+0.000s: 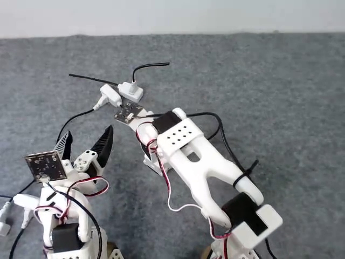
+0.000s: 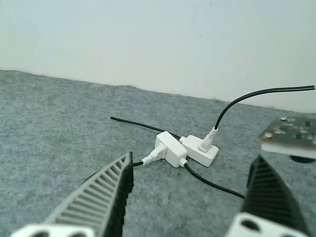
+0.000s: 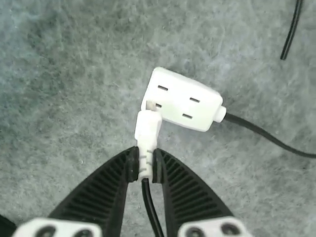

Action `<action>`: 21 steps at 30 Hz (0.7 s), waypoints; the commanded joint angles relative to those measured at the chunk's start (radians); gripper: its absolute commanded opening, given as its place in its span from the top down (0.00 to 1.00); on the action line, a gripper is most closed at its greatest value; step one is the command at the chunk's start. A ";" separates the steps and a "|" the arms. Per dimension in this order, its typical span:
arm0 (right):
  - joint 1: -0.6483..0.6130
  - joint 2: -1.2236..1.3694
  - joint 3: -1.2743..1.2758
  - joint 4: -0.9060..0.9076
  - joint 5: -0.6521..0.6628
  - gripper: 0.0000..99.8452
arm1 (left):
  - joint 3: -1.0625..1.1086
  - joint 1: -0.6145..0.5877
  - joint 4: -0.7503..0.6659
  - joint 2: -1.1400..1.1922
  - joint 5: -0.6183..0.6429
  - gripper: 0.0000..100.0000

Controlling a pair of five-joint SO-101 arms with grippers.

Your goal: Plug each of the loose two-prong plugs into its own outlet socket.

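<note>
A: Where's the plug?
B: The white plug [image 3: 146, 131] is clamped in the right gripper [image 3: 144, 160], jaws narrow around it. Its tip touches a slot at the edge of the white outlet block [image 3: 182, 101], near the middle of the grey carpet [image 1: 269, 97]. How deep the prongs sit, I cannot tell.
A: And the left gripper [image 2: 193, 159]?
B: Near left, jaws spread wide, empty, well apart from the outlet block.
</note>
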 commanded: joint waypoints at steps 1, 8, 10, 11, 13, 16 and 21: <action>0.031 0.005 -0.098 0.001 0.017 0.99 | -0.012 0.005 -0.032 -0.011 0.006 0.64; 0.044 0.007 -0.227 0.104 0.018 0.99 | -0.010 0.006 -0.034 -0.011 0.006 0.64; 0.044 0.010 -0.235 0.102 0.018 0.99 | -0.010 0.006 -0.034 -0.011 0.006 0.64; 0.044 0.015 -0.235 0.097 0.018 0.99 | -0.010 0.006 -0.034 -0.011 0.006 0.64; 0.044 0.018 -0.232 0.091 0.018 0.99 | -0.010 0.006 -0.034 -0.011 0.006 0.64; 0.045 0.039 -0.235 0.090 0.023 0.99 | -0.010 0.006 -0.034 -0.011 0.006 0.64; 0.047 0.085 -0.235 0.093 0.037 0.99 | -0.010 0.006 -0.034 -0.011 0.006 0.64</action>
